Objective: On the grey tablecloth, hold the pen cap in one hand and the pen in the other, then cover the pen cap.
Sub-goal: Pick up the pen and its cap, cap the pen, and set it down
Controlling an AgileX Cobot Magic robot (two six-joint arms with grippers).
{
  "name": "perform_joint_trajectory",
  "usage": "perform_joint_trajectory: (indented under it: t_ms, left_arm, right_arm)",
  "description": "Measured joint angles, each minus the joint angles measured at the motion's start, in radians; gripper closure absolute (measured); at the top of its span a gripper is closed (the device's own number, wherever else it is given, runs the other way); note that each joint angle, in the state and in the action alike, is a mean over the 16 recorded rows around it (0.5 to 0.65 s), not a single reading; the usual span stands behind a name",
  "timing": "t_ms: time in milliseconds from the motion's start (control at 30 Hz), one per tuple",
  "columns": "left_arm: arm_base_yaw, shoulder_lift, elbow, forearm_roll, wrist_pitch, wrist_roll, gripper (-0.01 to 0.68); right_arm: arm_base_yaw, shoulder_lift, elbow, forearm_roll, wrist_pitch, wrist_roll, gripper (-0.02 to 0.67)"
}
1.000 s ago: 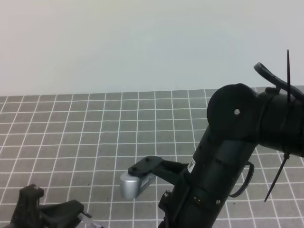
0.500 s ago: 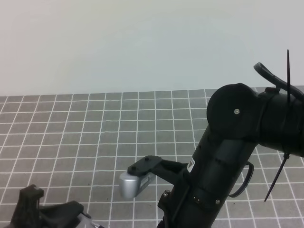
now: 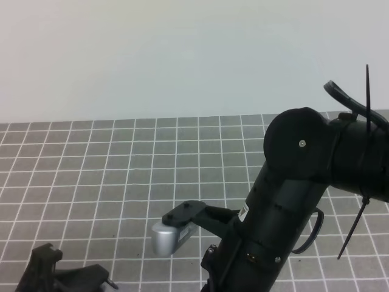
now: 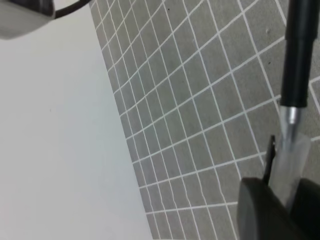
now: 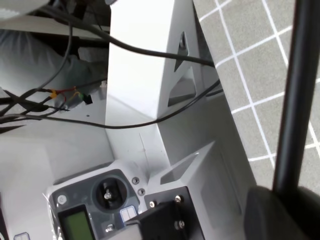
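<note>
Two end effectors clamp the pen (image 4: pixel 298 55) above the grey tablecloth (image 3: pixel 121 158).

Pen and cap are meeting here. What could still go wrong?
1. The pen shows its silvery collar above the pen cap, so it looks not fully seated. A skewed push could jam it or pop the cap from the left gripper.
2. The right gripper holds the pen at one end, so the long shaft could pivot or slip.

The right arm (image 3: pixel 285 207) folds at its elbow in the foreground, its claw (image 5: pixel 280 210) clamped tight. The left claw (image 4: pixel 277 210), low at the corner, is closed partway.
</note>
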Motion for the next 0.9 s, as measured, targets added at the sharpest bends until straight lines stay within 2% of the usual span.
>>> perform_joint_trajectory:
  t_ms: [900]
  left_arm:
    - [-0.002,0.0,0.0,-0.028,0.009,0.03,0.594]
  right_arm:
    - [0.0,0.037,-0.002,0.079,-0.097,-0.04,0.652]
